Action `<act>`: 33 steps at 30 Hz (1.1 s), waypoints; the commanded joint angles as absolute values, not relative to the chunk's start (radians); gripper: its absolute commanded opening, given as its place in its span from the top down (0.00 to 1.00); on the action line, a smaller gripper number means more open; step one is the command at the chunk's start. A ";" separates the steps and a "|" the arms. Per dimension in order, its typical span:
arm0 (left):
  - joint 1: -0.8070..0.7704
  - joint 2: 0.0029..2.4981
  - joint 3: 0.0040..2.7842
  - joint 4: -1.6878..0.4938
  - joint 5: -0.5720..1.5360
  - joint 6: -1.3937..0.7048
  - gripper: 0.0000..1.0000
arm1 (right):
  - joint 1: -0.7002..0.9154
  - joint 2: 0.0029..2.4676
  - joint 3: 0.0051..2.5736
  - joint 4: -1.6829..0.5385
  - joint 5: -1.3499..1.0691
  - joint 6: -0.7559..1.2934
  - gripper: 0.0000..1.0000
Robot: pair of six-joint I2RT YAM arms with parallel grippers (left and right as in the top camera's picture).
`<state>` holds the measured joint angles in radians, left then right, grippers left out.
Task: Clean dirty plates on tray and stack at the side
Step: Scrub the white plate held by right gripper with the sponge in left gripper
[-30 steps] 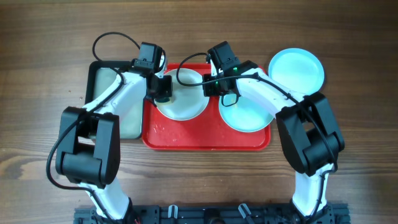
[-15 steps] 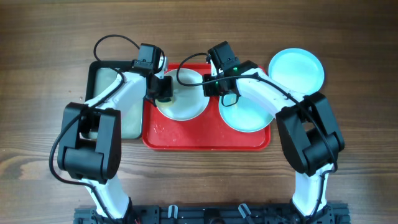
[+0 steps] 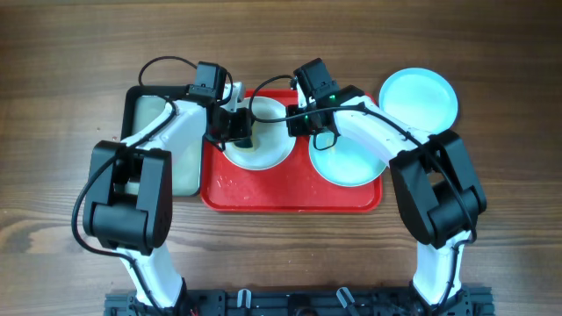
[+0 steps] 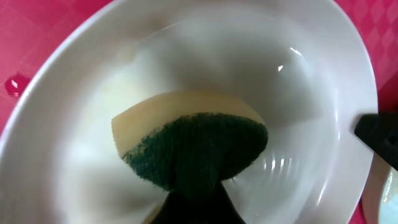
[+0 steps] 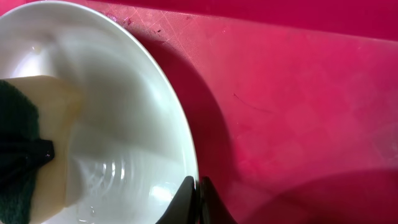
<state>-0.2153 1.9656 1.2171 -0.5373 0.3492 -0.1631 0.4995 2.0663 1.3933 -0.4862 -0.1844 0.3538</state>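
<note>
The white plate (image 3: 263, 145) lies on the left half of the red tray (image 3: 290, 195). My left gripper (image 3: 237, 130) is shut on a yellow and green sponge (image 4: 189, 140) and presses it onto the white plate (image 4: 93, 124). My right gripper (image 3: 297, 123) is shut on the white plate's right rim (image 5: 186, 155), one finger on each side. A turquoise plate (image 3: 351, 162) lies on the tray's right half. A second turquoise plate (image 3: 420, 95) lies on the table at the back right.
A black-rimmed tray (image 3: 162, 145) stands left of the red tray, under my left arm. Water drops lie on the red tray's front left (image 3: 230, 183). The wooden table (image 3: 281, 254) surrounds the trays.
My left gripper has moved the sponge to the right across the white plate. The right gripper stays on the rim.
</note>
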 commanded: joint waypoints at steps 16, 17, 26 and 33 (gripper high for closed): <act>-0.234 1.934 1.439 -0.752 0.084 -0.165 0.96 | 0.507 2.089 1.380 -0.479 -0.202 0.341 0.79; -0.236 1.938 1.423 -0.740 0.084 -0.165 0.96 | 0.507 2.089 1.380 -0.477 -0.203 0.341 0.79; -0.254 1.985 1.406 -0.710 0.088 -0.165 0.96 | 0.507 2.105 1.380 -0.454 -0.178 0.344 0.83; -0.267 1.985 1.406 -0.716 0.088 -0.164 0.96 | 0.507 2.111 1.380 -0.453 -0.182 0.349 0.96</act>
<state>-0.2592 1.9736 1.4117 -0.7155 0.0975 -0.1635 0.4999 2.0853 1.3933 -0.4561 -0.1940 0.3466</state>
